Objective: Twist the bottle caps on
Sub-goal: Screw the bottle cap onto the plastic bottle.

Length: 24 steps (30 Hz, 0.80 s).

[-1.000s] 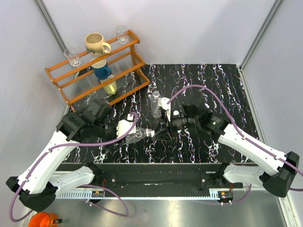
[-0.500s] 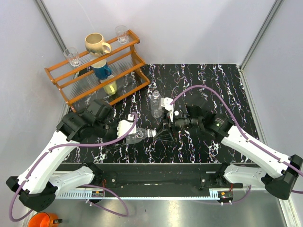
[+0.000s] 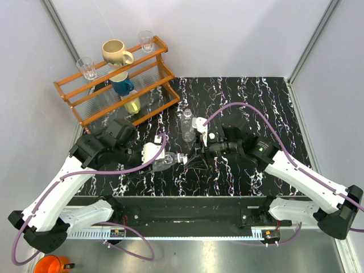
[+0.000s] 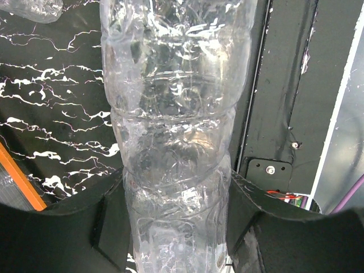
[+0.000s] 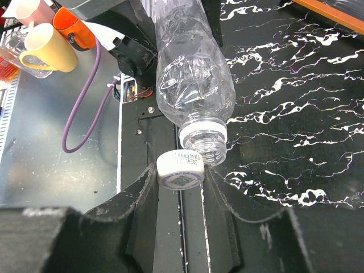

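My left gripper (image 4: 176, 227) is shut on the ribbed body of a clear bottle (image 4: 176, 114), which lies nearly level over the table's near edge (image 3: 166, 163) with its neck pointing right. The bottle's open threaded mouth (image 5: 203, 145) shows in the right wrist view. Right against it, a little off to one side, is a white bottle cap (image 5: 181, 169), and my right gripper (image 5: 181, 177) is shut on that cap. From above, the right gripper (image 3: 196, 154) meets the bottle's neck. A second clear bottle (image 3: 186, 125) stands upright behind them, and the left wrist view catches part of it (image 4: 28, 7).
A wooden rack (image 3: 116, 85) at the back left holds a beige mug (image 3: 116, 53), a blue mug (image 3: 121, 85) and two glasses. Purple cables loop over both arms. Off the table's near edge sit an orange cup (image 5: 77, 31) and a yellow mug (image 5: 48, 48).
The right arm has shifted slightly to the right, with the cap still at the bottle's mouth. The left arm and its bottle have barely moved.
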Tool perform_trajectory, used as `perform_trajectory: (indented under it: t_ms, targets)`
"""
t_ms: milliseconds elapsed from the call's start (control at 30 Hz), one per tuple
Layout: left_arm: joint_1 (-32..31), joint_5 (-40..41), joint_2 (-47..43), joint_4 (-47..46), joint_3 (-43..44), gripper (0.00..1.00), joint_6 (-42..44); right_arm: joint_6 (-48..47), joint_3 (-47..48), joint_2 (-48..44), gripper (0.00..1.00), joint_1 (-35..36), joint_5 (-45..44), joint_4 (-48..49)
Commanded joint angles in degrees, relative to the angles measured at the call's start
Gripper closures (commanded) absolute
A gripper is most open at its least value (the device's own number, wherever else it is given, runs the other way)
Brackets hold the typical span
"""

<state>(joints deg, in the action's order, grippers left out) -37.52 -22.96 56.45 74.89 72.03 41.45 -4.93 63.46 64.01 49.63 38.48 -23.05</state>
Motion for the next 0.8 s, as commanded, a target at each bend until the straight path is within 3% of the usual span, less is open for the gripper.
perform_trajectory:
  t_ms: [0, 767]
  targets:
    - [-0.3, -0.8, 0.1, -2.7, 2.7, 0.63, -0.9, -0.7, 3.4, 1.1, 0.89, 0.6, -0.2, 0.9]
    - [-0.6, -5.0, -0.2, -0.8, 4.1, 0.63, -1.1, -1.0, 3.2, 2.7, 0.90, 0.5, -1.1, 1.8]
